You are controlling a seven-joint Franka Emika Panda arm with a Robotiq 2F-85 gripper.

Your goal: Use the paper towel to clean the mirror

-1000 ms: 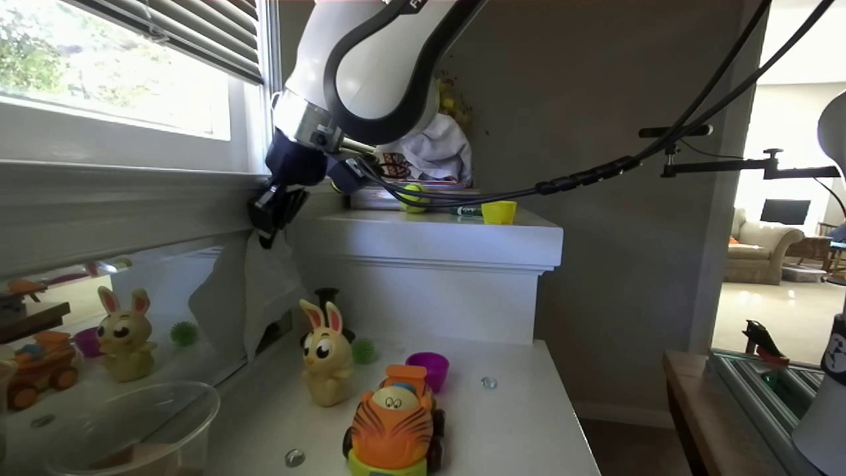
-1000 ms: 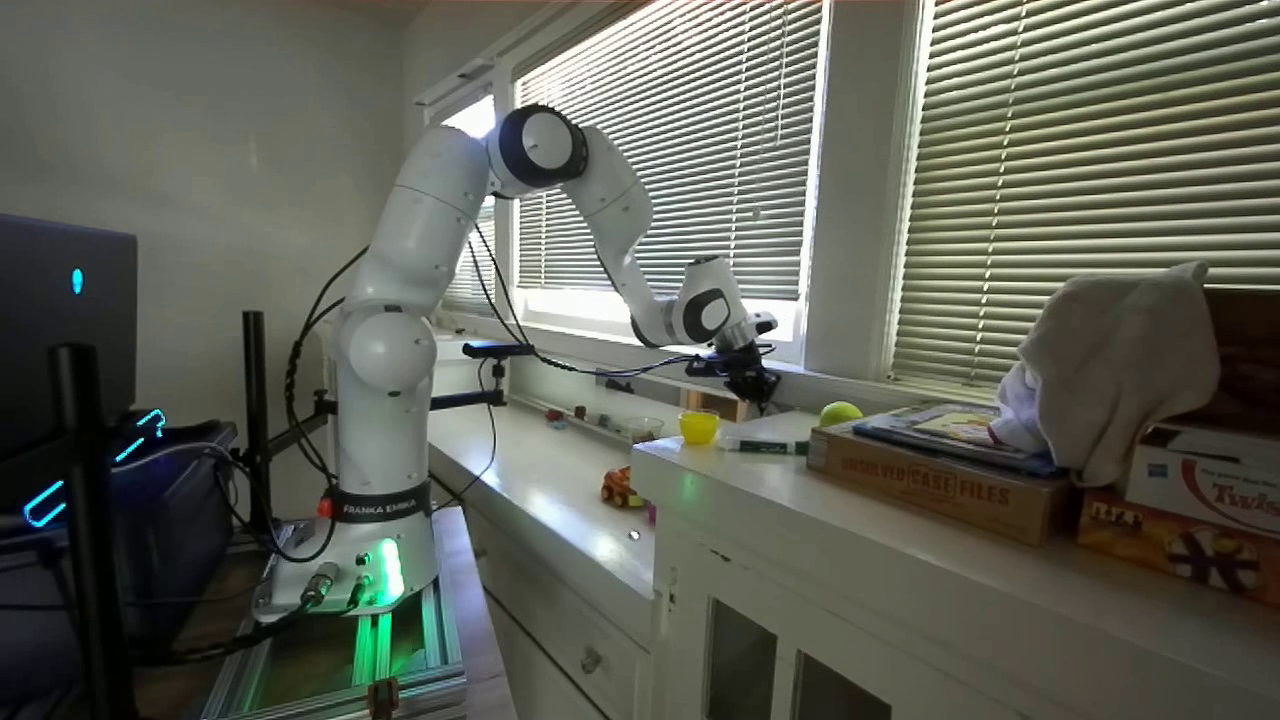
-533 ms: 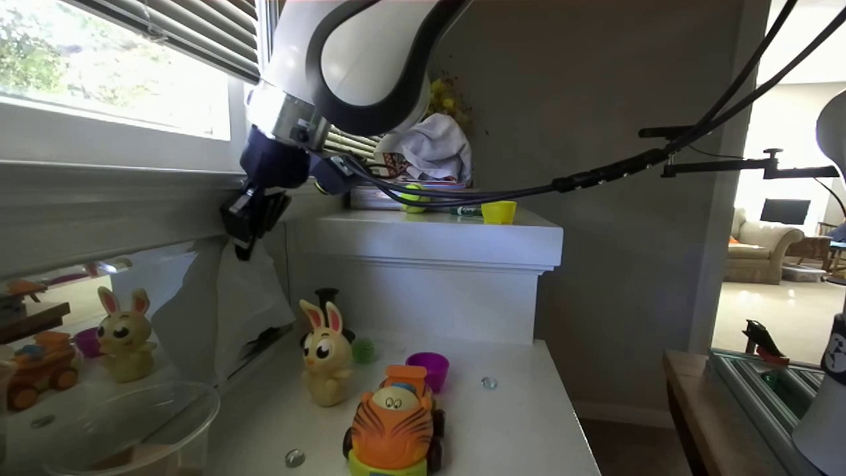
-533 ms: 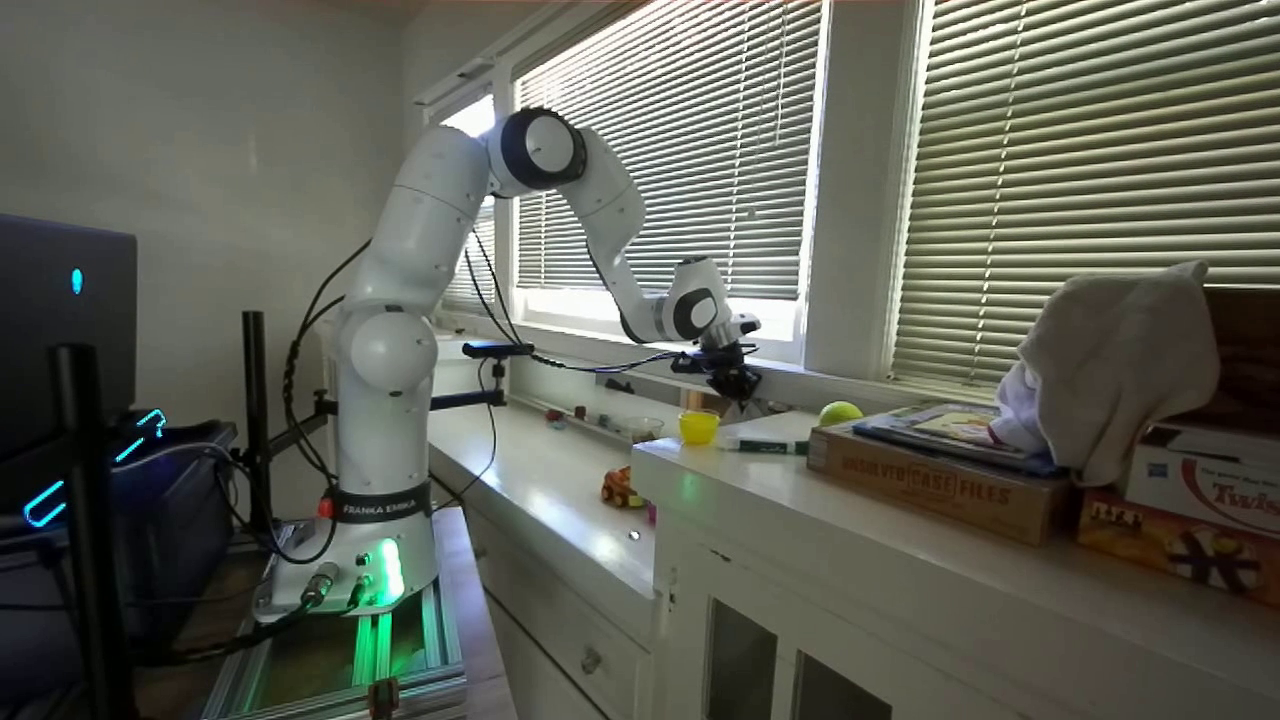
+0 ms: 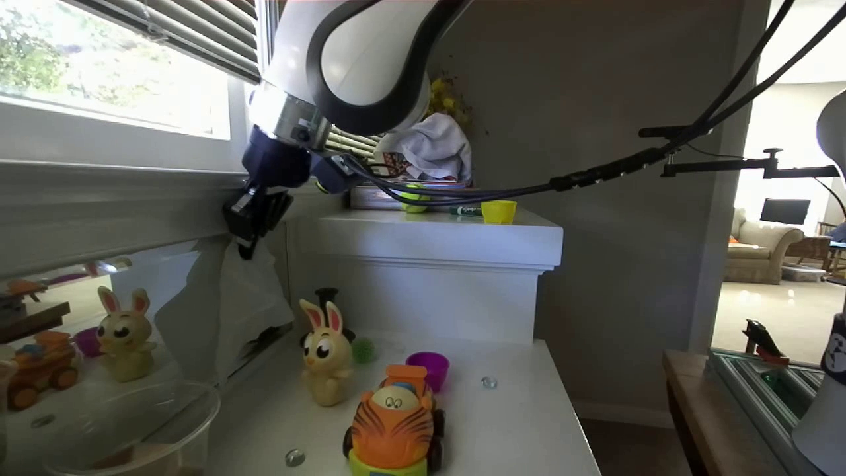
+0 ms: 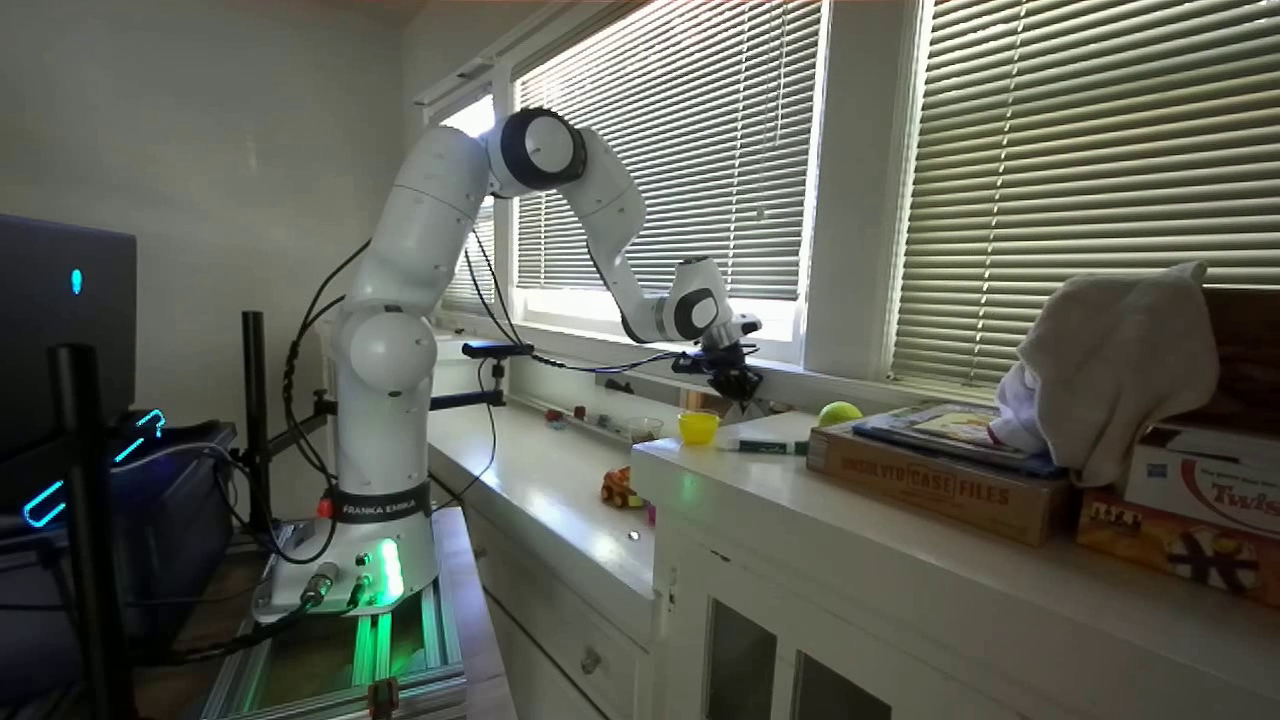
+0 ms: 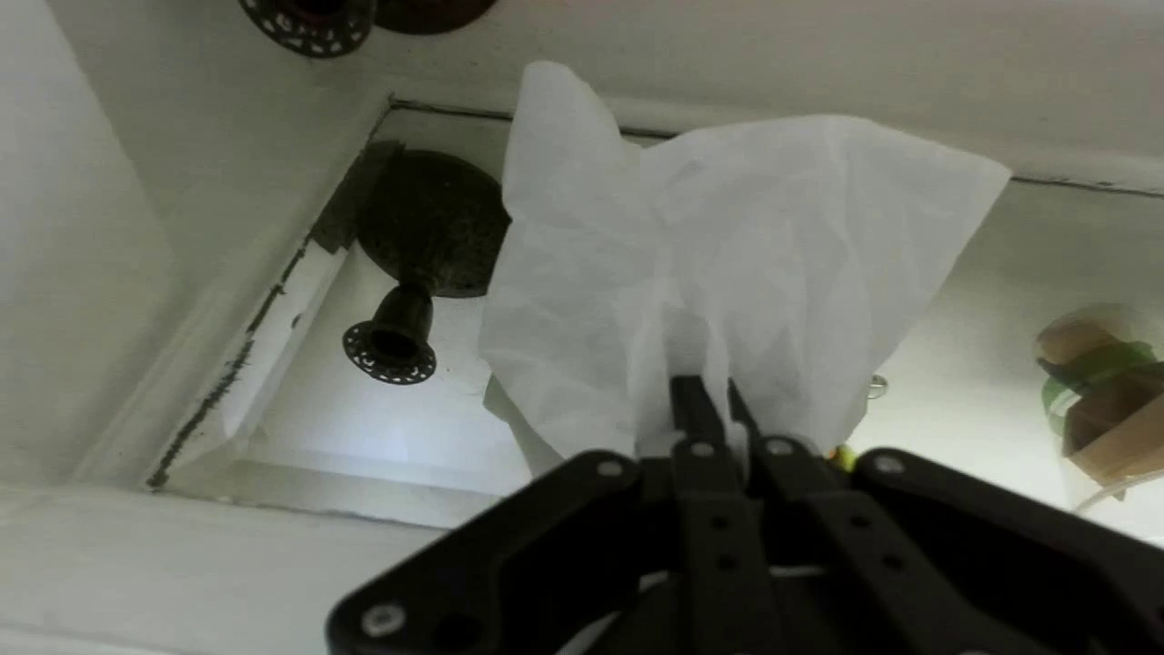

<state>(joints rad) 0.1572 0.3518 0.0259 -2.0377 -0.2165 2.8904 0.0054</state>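
The paper towel is a white, creased sheet hanging below my gripper in front of the mirror. It fans out beyond the fingertips in the wrist view. My gripper is shut on the towel, which is pinched between its fingers. The mirror stands low along the back of the counter under the window ledge and reflects the toys. Its frame corner and surface show in the wrist view, partly hidden by the towel. I cannot tell how firmly the towel touches the glass.
A toy rabbit, orange toy car, purple cup, green spiky ball and clear tub stand on the counter. A dark candle holder is near the mirror corner. The raised cabinet stands beyond the gripper.
My gripper and the towel moved left along the mirror in an exterior view, away from the raised cabinet, during the first half second. Since then they have barely moved. The towel stays gripped.
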